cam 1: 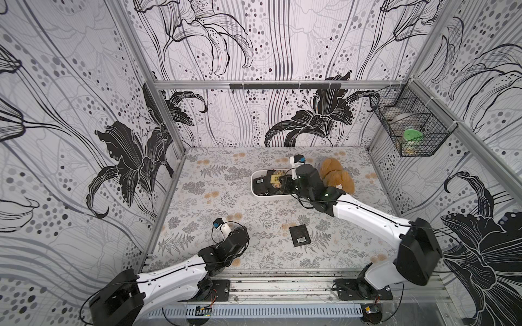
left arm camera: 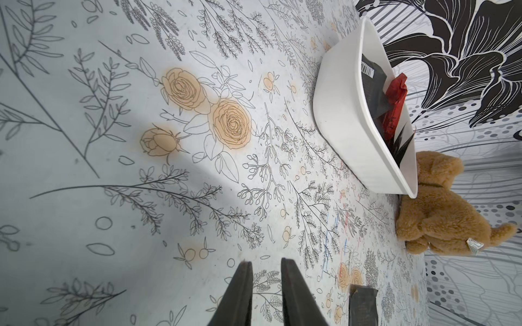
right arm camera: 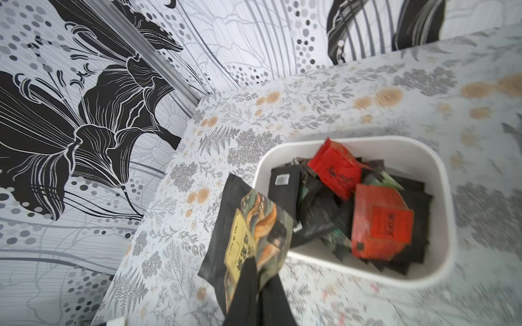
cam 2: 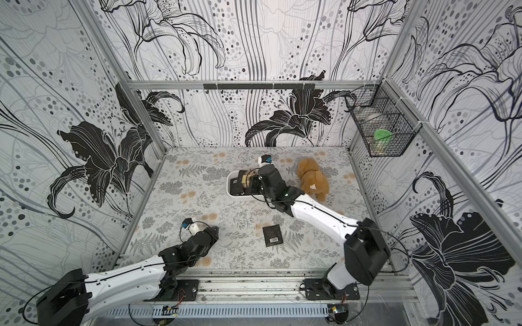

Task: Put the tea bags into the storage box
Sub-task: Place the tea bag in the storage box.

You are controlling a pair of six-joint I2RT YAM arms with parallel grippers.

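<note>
The white storage box (cam 1: 255, 185) (cam 2: 228, 187) (right arm camera: 442, 183) sits on the table toward the back, with several black and red tea bags (right arm camera: 378, 223) inside. My right gripper (right arm camera: 258, 265) (cam 1: 284, 180) hovers above the box's near-left part, shut on a black tea bag with a yellow and orange label (right arm camera: 251, 225) (cam 2: 242, 178). Another black tea bag with a barcode (cam 1: 299, 235) (cam 2: 272, 235) (left arm camera: 363, 306) lies flat on the table nearer the front. My left gripper (left arm camera: 265, 262) is low over the table to the left of that bag, open a little with nothing between its fingers.
A tan plush toy (cam 1: 337, 175) (cam 2: 312, 179) (left arm camera: 446, 214) lies right beside the box's right end. A black wire basket (cam 1: 409, 127) (cam 2: 381, 127) holding jars hangs on the right wall. Patterned walls enclose the table on three sides.
</note>
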